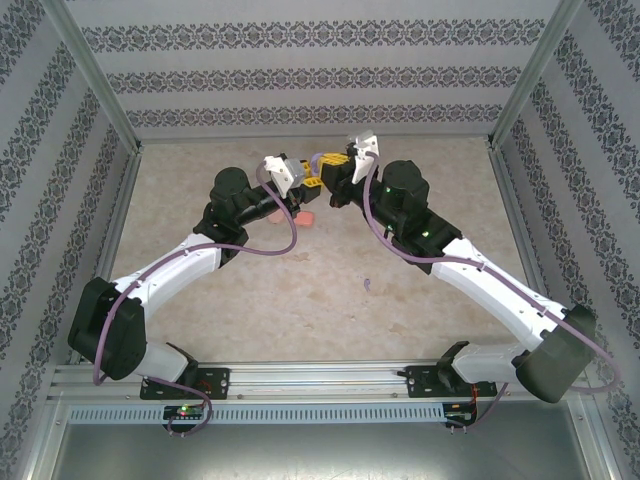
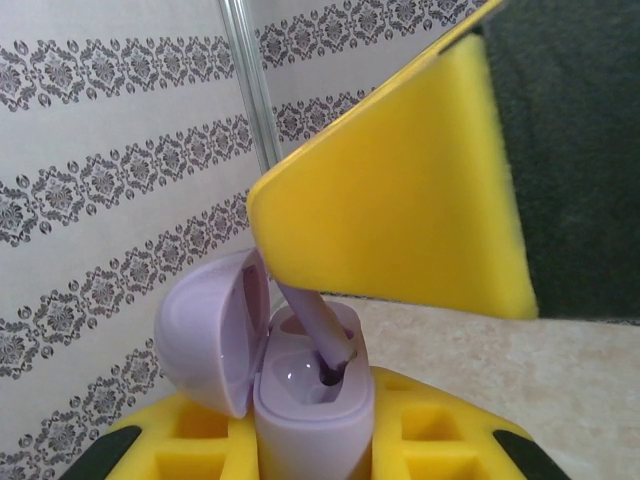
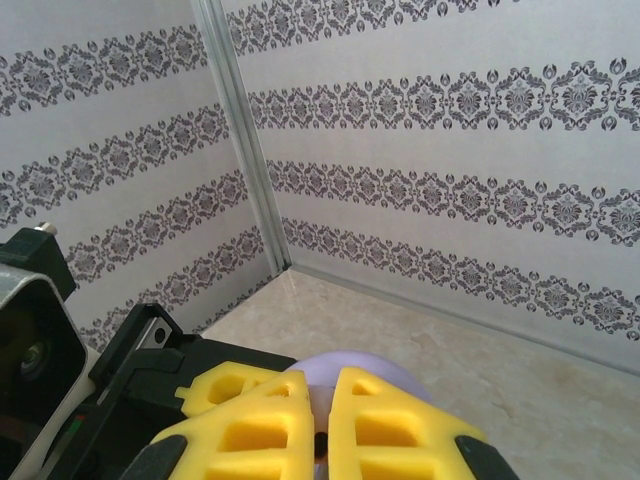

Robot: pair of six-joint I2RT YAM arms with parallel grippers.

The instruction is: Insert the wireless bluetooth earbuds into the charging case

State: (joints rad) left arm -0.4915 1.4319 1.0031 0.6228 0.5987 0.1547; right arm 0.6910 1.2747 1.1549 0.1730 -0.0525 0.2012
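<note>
Left fingers (image 2: 200,445): case (image 2: 315,415); right fingers (image 2: 400,190): earbud (image 2: 322,335)

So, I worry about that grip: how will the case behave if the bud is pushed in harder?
The case looks smooth and rounded, so it may slip or twist in the left gripper under the bud. Its open lid leans to one side, so it probably tips that way. Small and hollow, likely light.

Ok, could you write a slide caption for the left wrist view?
The left gripper holds the open purple charging case; right gripper holds a purple earbud, tip in a well.
</note>
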